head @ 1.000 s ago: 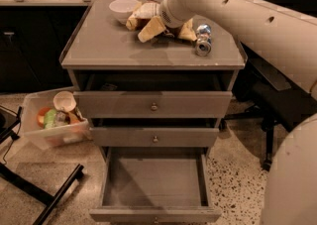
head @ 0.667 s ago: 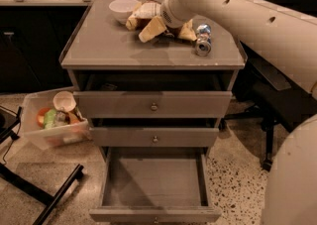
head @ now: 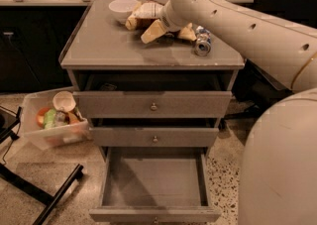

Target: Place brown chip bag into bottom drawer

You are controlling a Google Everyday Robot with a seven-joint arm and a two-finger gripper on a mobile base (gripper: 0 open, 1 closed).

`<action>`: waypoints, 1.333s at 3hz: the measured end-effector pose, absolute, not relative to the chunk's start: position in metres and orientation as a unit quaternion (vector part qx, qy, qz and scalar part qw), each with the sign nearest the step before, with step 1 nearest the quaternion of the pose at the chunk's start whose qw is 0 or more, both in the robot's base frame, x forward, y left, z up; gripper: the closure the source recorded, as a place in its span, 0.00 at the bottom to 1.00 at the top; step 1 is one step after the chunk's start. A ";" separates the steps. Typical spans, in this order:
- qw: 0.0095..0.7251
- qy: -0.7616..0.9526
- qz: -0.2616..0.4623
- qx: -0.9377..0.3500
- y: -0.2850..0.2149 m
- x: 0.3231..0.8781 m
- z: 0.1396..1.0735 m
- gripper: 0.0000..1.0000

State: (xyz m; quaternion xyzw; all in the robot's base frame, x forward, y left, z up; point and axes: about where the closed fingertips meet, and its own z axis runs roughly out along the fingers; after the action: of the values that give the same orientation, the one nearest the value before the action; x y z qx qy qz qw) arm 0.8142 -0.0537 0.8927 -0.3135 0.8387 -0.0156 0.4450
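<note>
1. At far left on the floor, clear bin (head: 54, 126) with a cup inside
2. On the cabinet top (head: 106, 45), white bowl (head: 122, 8)
3. Touching the bowl's right, brown chip bag (head: 150, 9), crumpled beneath the gripper (head: 144, 27); not grasped
4. Lower down, bottom drawer (head: 154, 182) pulled out
5. Rightmost, crushed can (head: 202, 45)

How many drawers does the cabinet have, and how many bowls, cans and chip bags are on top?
drawers: 3 (top drawer, middle drawer, bottom drawer)
white bowl: 1
can: 1
brown chip bag: 1, at the gripper
total: 6
</note>
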 end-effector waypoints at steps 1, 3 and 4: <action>0.463 0.833 -0.025 -0.301 -0.061 0.836 0.886 0.00; 0.500 0.816 -0.025 -0.289 -0.059 0.875 0.880 0.00; 0.506 0.813 -0.015 -0.289 -0.052 0.891 0.871 0.00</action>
State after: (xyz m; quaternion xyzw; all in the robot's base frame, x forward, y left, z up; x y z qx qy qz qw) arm 0.8911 -0.0522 0.8710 -0.2885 0.8128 -0.0148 0.5059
